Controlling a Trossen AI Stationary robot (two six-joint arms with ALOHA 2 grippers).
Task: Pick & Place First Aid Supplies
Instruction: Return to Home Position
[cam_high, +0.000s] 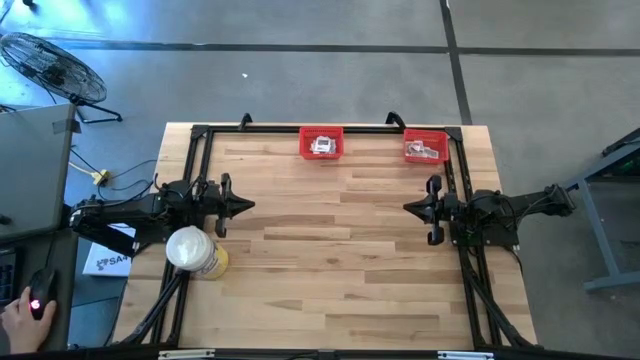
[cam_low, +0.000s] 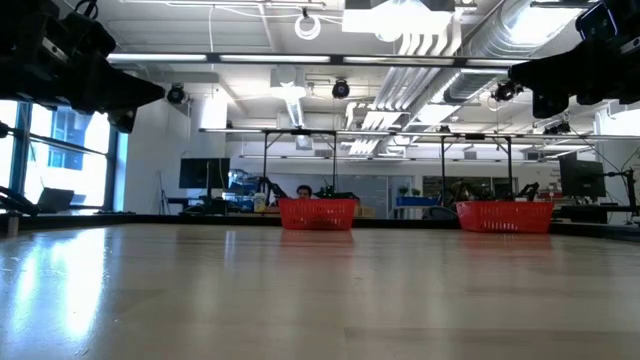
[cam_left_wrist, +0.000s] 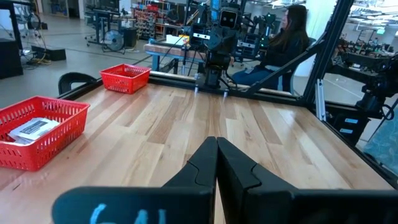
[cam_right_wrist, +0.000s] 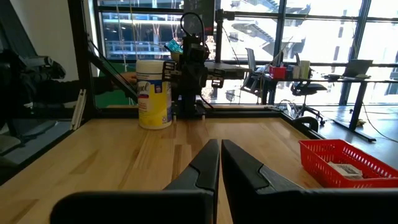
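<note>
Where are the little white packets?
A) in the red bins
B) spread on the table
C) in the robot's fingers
A: the white packets lie inside the red bins, one bin and the other bin alike.

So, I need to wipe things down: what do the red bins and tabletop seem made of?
Red bins: probably moulded plastic, matte; thin lattice walls, uniform red. Tabletop: wood, seemingly butcher-block; joined pale strips with grain, slight sheen, likely sealed.

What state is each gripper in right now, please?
Left gripper: closed, holding nothing, at the left side of the table.
Right gripper: closed, holding nothing, at the table's right side.
</note>
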